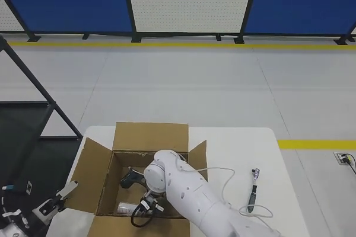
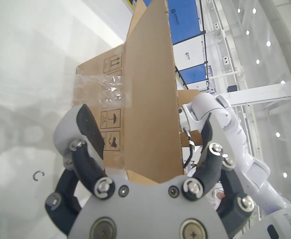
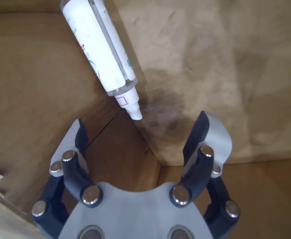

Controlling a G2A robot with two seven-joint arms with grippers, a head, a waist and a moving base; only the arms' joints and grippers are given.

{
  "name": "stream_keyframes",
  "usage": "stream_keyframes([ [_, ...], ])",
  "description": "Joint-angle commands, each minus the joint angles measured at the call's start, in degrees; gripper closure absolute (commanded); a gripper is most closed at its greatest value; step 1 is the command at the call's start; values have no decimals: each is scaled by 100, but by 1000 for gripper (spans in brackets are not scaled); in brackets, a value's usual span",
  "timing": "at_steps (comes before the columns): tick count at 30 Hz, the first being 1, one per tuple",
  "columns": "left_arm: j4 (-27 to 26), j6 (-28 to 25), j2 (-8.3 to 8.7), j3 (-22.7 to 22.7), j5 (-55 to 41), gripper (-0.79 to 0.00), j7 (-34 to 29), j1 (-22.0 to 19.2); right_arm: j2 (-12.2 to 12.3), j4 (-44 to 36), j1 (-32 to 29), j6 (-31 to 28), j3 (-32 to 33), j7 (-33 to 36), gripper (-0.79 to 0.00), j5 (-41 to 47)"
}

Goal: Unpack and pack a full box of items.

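An open cardboard box [image 1: 149, 137] stands on the white table [image 1: 243, 148]. My right arm goes down into it. My right gripper [image 3: 140, 128] is open just above the box floor [image 3: 210, 50], holding nothing. A white bottle [image 3: 99, 47] lies on its side along the foot of a box wall, its nozzle towards the gripper, a short gap away. From above, the bottle [image 1: 126, 207] lies near the front wall and a dark item [image 1: 130, 178] lies further back. My left gripper [image 2: 146, 113] is open and empty outside the box, facing its side flap [image 2: 150, 88]; from above, the left gripper [image 1: 52, 205] is off the table's left edge.
A slim dark tool [image 1: 253, 191] lies on the table right of the box. A black metal rack [image 1: 24, 118] stands left of the table. The box flaps stick outward on all sides.
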Motion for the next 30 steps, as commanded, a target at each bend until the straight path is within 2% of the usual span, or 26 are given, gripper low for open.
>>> stream_keyframes([
  [1, 16, 5, 8, 8, -24, -785, 12, -5, -24, 14, -3, -26, -3, 22, -785, -4],
  [11, 67, 23, 39, -6, -179, -785, 88, 7, -87, 19, -70, -75, -118, -200, -785, -227],
  [13, 63, 16, 44, -16, -207, -785, 100, 20, -88, 26, -90, -100, -139, -241, -699, -255],
  [18, 54, 9, 57, -33, -279, -785, 110, 62, -92, 59, -141, -148, -200, -370, -662, -343],
  [19, 54, 9, 60, -34, -287, -785, 117, 67, -92, 68, -154, -170, -208, -399, -634, -350],
  [23, 58, 20, 69, -23, -295, -785, 164, 84, -93, 99, -194, -183, -257, -586, -634, -435],
  [27, 62, 16, 77, 10, -289, -785, 195, 98, -96, 127, -241, -202, -293, -676, -551, -467],
  [30, 37, -9, 81, 33, -295, -785, 208, 129, -96, 142, -261, -258, -309, -730, -391, -468],
])
